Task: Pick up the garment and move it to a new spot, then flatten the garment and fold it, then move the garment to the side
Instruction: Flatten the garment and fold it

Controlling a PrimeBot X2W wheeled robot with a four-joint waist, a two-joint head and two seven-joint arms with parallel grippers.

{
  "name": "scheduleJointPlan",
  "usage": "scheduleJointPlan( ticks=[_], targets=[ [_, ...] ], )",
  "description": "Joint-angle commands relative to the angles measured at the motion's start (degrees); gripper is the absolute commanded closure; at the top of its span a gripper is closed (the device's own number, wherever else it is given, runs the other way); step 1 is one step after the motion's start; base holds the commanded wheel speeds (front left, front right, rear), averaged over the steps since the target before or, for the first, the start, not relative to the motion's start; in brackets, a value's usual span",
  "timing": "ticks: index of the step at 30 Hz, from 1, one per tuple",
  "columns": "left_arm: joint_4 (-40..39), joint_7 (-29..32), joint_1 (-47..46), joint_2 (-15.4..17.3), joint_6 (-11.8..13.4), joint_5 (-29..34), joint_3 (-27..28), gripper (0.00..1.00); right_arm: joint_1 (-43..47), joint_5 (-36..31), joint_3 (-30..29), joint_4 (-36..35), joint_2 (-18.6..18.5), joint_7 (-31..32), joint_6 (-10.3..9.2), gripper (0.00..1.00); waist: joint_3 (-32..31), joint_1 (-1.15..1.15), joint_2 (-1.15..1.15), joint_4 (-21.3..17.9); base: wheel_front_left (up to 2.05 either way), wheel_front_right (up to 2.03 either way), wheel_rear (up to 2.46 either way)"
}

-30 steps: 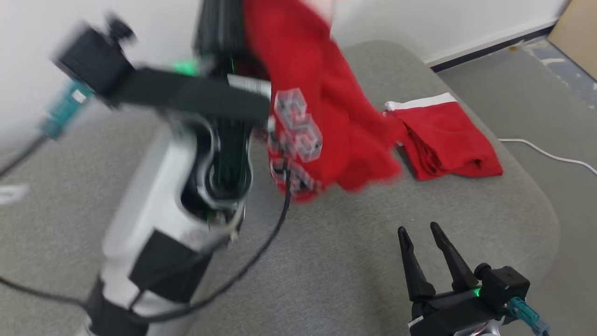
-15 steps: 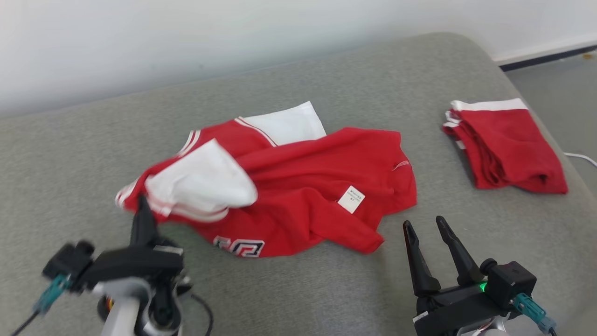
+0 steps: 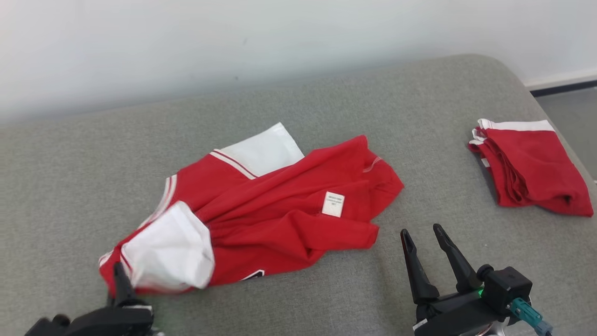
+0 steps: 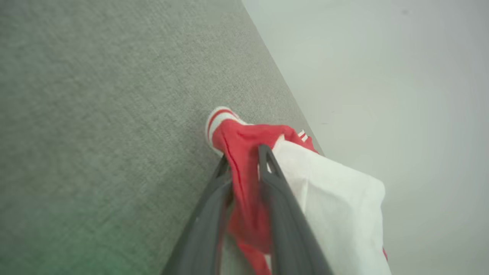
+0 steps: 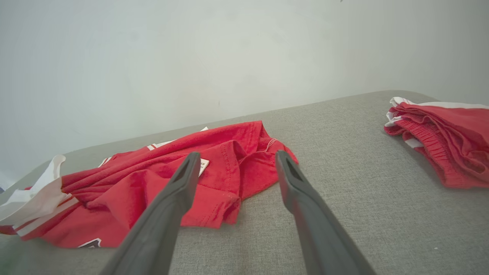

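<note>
My left jaws are clamped on the red-and-white garment [image 3: 280, 219] at its 8 o'clock corner. The garment lies crumpled mid-table [image 3: 419, 116] with its label up. My right jaws stand wide apart near its 4 o'clock edge. A folded red pile [image 3: 531, 172] sits at 3 o'clock, well apart.

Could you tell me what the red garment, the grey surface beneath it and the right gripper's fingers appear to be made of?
The red garment looks like soft matte knit, perhaps cotton or polyester: it creases and drapes. The grey surface seems woven upholstery cloth: fine matte grain. The fingers of the right gripper look like smooth dark plastic or rubber.
</note>
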Motion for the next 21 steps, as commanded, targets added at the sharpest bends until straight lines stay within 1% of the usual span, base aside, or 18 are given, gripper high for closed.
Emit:
scheduleJointPlan(
  ticks=[1,4,7,9,11,15,19,21],
  targets=[
    [0.0,-0.2,1.4,0.2,-0.2,0.8,0.9,0.00,0.6,0.3,0.1,0.1,-0.3,0.0,-0.15,0.00,-0.8,0.00,0.00,0.6,0.00,0.00,0.00],
    [-0.8,-0.2,2.9,0.2,-0.3,2.4,3.1,0.00,0.9,0.4,0.2,0.1,-0.6,0.0,-0.15,0.00,-1.5,0.00,0.00,1.1,0.00,0.00,0.00],
    [-2.4,-0.2,4.7,0.2,-1.1,4.7,5.1,0.00,1.2,0.4,0.1,0.2,-0.9,0.0,-0.15,0.00,-2.0,0.00,0.00,1.7,0.00,0.00,0.00],
    [-4.8,-0.2,6.1,0.2,-1.7,7.8,6.8,0.00,1.3,0.4,0.0,0.3,-1.0,0.0,-0.15,0.00,-2.3,0.00,0.00,2.1,0.00,0.00,0.00],
    [-8.0,-0.2,7.8,0.2,-2.4,12.4,8.3,0.00,1.2,0.4,-0.3,0.3,-1.2,0.0,-0.15,0.00,-2.5,0.00,0.00,2.6,0.00,0.00,0.00],
    [-16.4,-0.2,11.6,0.2,-3.2,27.0,10.0,0.00,0.9,0.5,-0.5,1.0,-1.7,0.0,-0.15,0.00,-2.8,0.00,0.00,3.9,0.00,0.00,0.00],
    [-23.7,-0.2,15.3,0.1,-3.5,40.1,8.8,0.00,-0.2,1.2,-0.4,3.3,-2.5,0.1,-0.15,0.00,-2.9,0.00,0.00,5.1,0.00,0.00,0.00],
    [-26.7,-0.2,17.0,0.1,-3.2,45.2,7.5,0.00,-1.2,1.7,-0.5,4.9,-2.8,1.2,-0.15,0.00,-2.9,0.00,0.00,5.7,0.00,0.00,0.00]
  ],
)
